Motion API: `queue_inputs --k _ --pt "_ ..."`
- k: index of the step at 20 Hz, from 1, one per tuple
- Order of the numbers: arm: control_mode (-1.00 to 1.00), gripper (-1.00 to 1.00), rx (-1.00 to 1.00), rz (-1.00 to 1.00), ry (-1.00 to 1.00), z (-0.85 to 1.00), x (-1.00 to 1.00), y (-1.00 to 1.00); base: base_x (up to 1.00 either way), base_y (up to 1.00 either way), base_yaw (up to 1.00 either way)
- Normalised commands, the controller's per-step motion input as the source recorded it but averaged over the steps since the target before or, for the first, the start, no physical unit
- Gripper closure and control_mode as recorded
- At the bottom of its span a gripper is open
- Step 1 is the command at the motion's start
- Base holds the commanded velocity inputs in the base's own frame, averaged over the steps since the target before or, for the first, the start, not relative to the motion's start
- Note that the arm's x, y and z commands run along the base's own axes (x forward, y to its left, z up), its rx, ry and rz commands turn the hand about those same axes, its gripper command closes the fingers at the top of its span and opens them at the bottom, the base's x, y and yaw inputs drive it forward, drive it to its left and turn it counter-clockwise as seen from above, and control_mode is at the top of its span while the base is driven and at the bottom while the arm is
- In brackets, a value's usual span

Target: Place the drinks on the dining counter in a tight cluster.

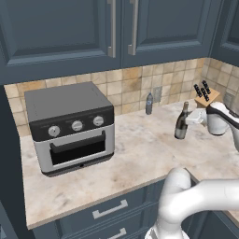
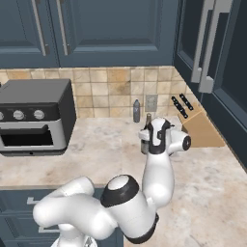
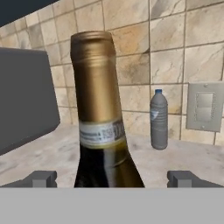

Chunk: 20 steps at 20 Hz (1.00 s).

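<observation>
Two drinks in reach of the arm, both upright on the marble worktop [image 1: 140,154] under the blue wall cabinets, neither yet on the dining counter. Wine bottle [image 1: 181,122] out in the open middle of the worktop, well clear of the wall; small grey-blue bottle [image 1: 149,103] farther back, tight against the tiled backsplash. Gripper [image 3: 111,178] level with the wine bottle's shoulder, fingers [image 3: 43,178] spread wide, one on each side of the glass, apart from it and pinching nothing. Gold-foiled neck centred between the tips in the hand view, a sign of lining up for a side grasp low on the neck, where the glass widens and a tall bottle tips least. Toaster oven [image 1: 70,130] off to the left, knife block [image 1: 207,95] to the right, both far enough away to leave the approach free. Probably the first pickup, with carrying and clustering not yet begun.
</observation>
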Motion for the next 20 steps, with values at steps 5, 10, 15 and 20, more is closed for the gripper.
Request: queue_inputs --k 5,10,15,20 --pt "-1.00 -1.00 0.00 0.00 0.00 -0.07 0.04 0.02 0.00 0.00 0.00" --pt "-1.00 -1.00 0.00 0.00 0.00 -0.03 0.05 0.10 0.00 0.00 0.00" --pt "-1.00 -1.00 0.00 0.00 0.00 -0.01 0.06 0.11 0.00 0.00 0.00" --pt "-1.00 -1.00 0.01 0.00 0.00 -0.05 0.09 0.00 0.00 0.00 0.00"
